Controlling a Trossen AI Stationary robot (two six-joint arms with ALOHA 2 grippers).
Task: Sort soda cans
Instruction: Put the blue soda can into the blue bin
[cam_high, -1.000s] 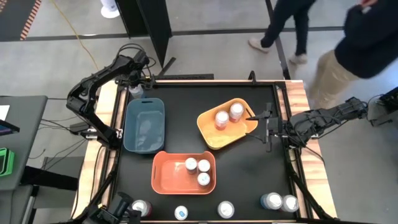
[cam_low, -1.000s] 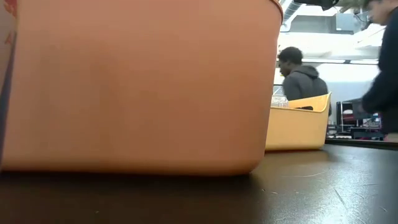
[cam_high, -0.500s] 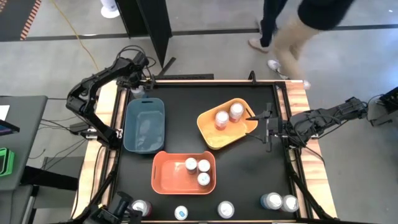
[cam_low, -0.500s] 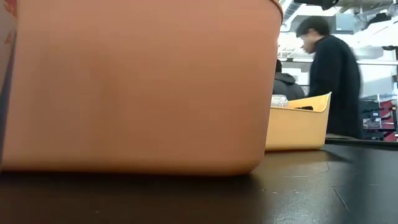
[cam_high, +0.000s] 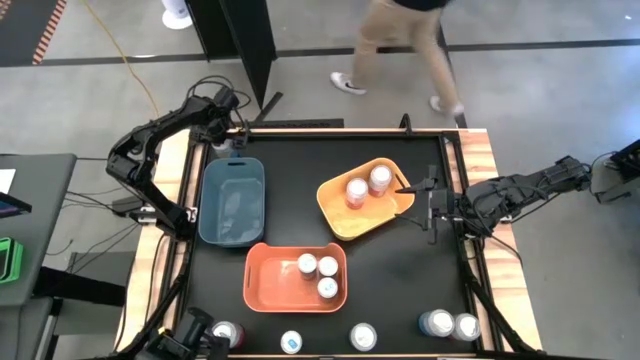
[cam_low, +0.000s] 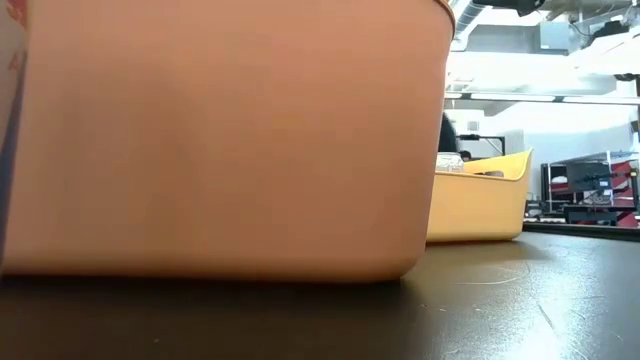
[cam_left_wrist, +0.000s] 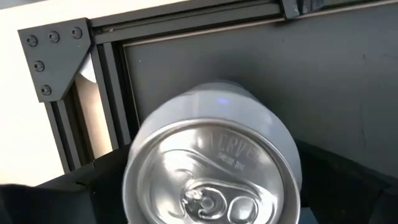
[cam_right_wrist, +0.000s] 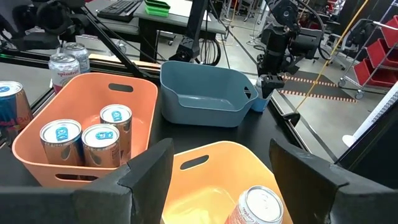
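Your left gripper (cam_high: 221, 143), jaws wide, straddles a silver-white can (cam_left_wrist: 214, 168) beside the blue bin (cam_high: 231, 201); your right gripper (cam_high: 420, 199), jaws open and empty, waits by the yellow bin (cam_high: 345, 222).

Table centre: we see open black table (cam_high: 400, 270) between the orange bin (cam_high: 296, 277) and the right edge.
Far strip: bare tabletop runs at 12 o'clock behind the yellow bin (cam_high: 365, 198).
10 o'clock corner: we find it crowded; the left gripper (cam_high: 222, 143) stands spread around a silver can (cam_left_wrist: 211, 165), close beside the blue bin (cam_high: 232, 200).
3 o'clock: the right gripper (cam_high: 432, 203) sits parted at the yellow bin's rim.
6 o'clock edge: a row of cans (cam_high: 362, 337) blocks the near side.
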